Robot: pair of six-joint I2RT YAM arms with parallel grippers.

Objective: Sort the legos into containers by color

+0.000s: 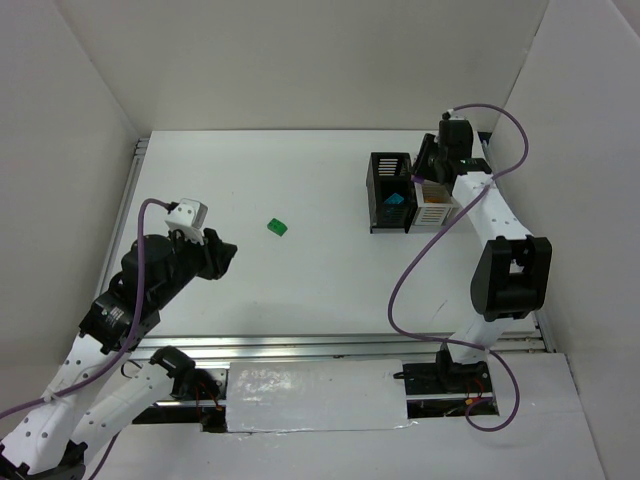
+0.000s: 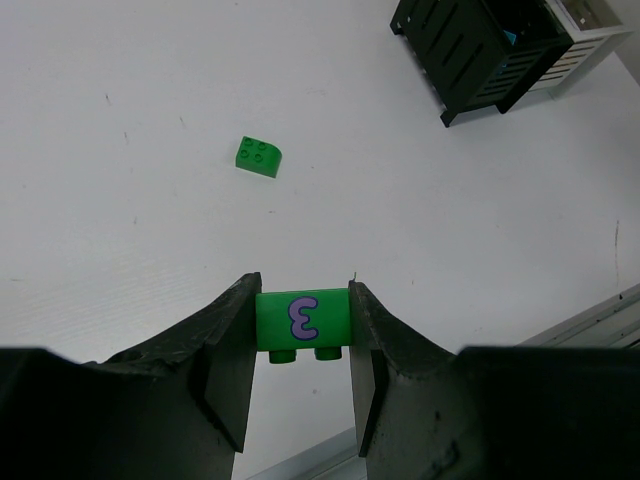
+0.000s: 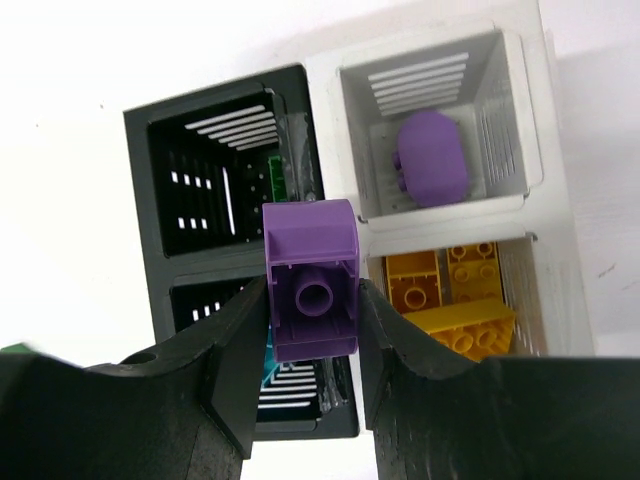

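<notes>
The work area is a white table (image 1: 300, 290) enclosed by white walls (image 1: 300, 60). Top external view: the left gripper (image 1: 225, 255) hangs over the left part of the table. A loose green brick (image 1: 277, 227) lies on the surface just to its right, apart from it. The containers (image 1: 410, 195) stand as one block at the far right, with two black bins (image 1: 388, 175) on the left side and two white bins (image 1: 437, 212) on the right. A teal brick (image 1: 396, 205) shows in the nearer black bin. The right gripper (image 1: 428, 162) is poised over the far side of the block. A purple piece shows between its fingers, but the left pincer's state can't be read from this view. Left wrist view: the left gripper's jaws are clamped narrow on a printed green brick (image 2: 303, 322) bearing a purple figure, held clear of the table. The loose green brick lies studs-up ahead of it, well apart from the containers in the upper right corner. Right wrist view: the right gripper's jaws grip a purple brick (image 3: 312, 280), its hollow underside facing the camera, above the point where the four bins meet. One white bin holds a purple piece (image 3: 432, 158), and the other holds yellow-orange bricks (image 3: 450, 295). A green piece (image 3: 275, 180) shows against the inner wall of one black bin.
</notes>
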